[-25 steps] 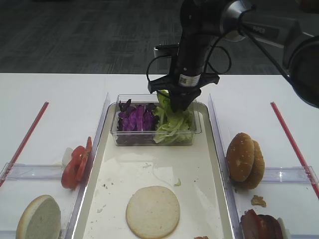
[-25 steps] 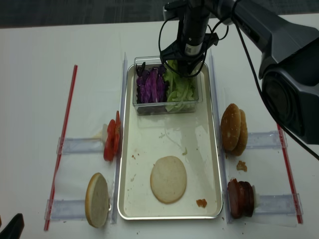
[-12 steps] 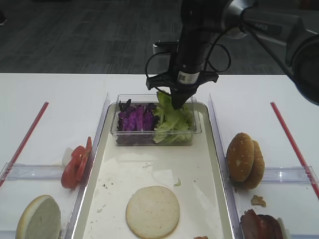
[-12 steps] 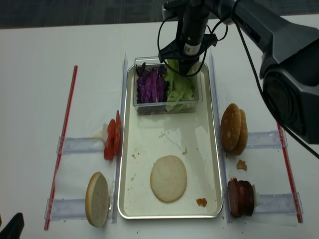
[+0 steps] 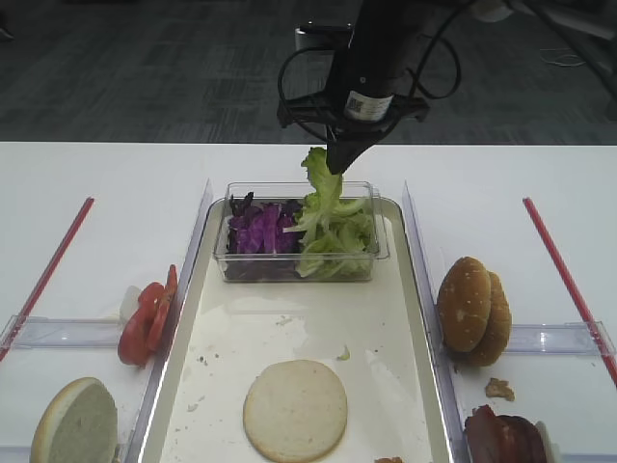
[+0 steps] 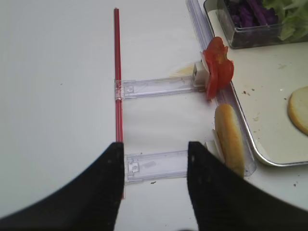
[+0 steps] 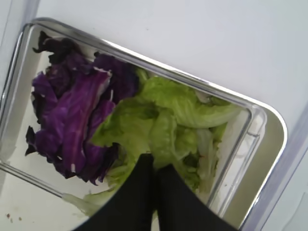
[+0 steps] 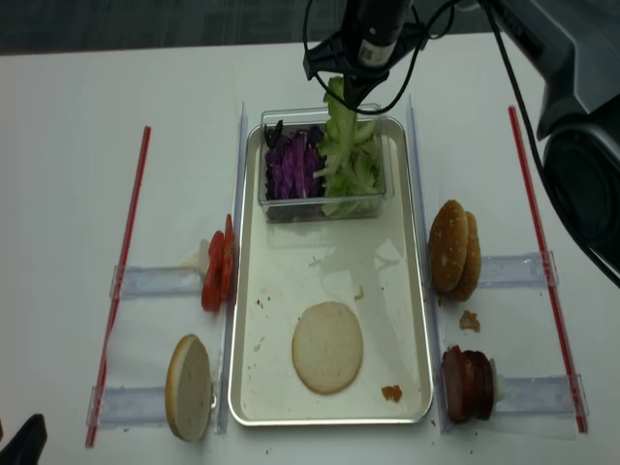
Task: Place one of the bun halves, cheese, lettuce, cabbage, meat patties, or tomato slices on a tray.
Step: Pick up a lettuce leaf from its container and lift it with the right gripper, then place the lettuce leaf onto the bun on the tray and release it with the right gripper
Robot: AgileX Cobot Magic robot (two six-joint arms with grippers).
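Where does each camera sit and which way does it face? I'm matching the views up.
Exterior high: in front of the table, angled down at the tray; right hand lifting lettuce.
Realsense: overhead, straight down; right arm, tip of left hand.
Right wrist: looks down past shut fingers into the tub.
Left wrist: looks along the table's left side; open fingers, tomato.
Shared: tray, tub, cabbage.
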